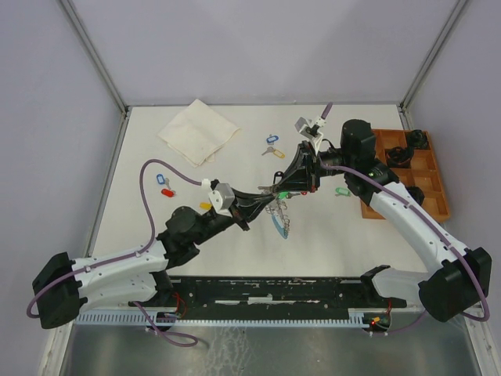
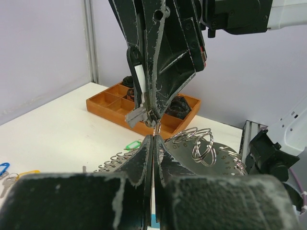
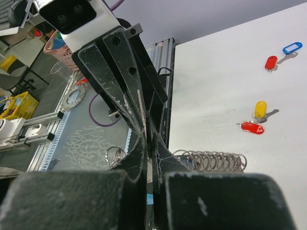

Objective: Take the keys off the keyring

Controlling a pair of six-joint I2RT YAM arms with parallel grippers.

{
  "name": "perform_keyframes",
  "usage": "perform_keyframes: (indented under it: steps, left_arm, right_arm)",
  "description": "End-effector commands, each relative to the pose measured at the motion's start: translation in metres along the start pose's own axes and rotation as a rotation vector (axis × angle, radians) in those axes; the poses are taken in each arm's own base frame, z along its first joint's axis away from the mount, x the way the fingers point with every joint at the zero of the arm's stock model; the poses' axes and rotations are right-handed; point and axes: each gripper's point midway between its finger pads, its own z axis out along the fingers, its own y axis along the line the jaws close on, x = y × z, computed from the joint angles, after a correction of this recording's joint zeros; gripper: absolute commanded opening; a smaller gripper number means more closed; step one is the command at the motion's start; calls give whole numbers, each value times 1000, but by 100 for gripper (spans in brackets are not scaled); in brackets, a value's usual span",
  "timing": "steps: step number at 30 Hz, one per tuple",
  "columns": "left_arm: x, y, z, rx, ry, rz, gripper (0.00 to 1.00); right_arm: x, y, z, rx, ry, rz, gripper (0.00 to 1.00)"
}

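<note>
My right gripper (image 2: pixel 152 117) is clamped on a small silver metal key (image 2: pixel 136 116). My left gripper (image 2: pixel 152 140) is clenched just beneath it, on what I cannot tell. The large keyring of silvery chain and light-blue band (image 1: pixel 280 219) hangs mid-table below both. I'd draw them apart slowly, without twisting.

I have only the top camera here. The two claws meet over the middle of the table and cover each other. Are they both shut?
Observer: Yes. In the left wrist view the left claw and the right claw are both shut, tip almost against tip.
Operator: Does the right one hold something?
Observer: A silver key juts sideways out of its grip; it looks pinched there.
Operator: And the keyring below them?
Observer: In the right wrist view, its silvery part is a row of wire loops, like a spring, close beside the claws.
</note>
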Motion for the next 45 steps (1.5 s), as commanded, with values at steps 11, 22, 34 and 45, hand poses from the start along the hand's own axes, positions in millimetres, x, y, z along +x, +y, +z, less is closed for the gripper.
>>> perform_keyframes:
  steps: [11,22,34,45]
  left_arm:
    - [-40,-5,-7,31,-255,92,3]
    - [-7,7,-19,-27,-164,63,23]
    - [-8,3,-15,-1,-29,103,46]
    - [15,4,3,12,135,132,39]
  right_arm:
    - [0,-26,1,59,-59,36,1]
    - [-5,-16,-1,45,-53,5,1]
    - [-2,-10,-3,46,-16,-35,1]
    - [-2,-9,-4,44,-14,-41,1]
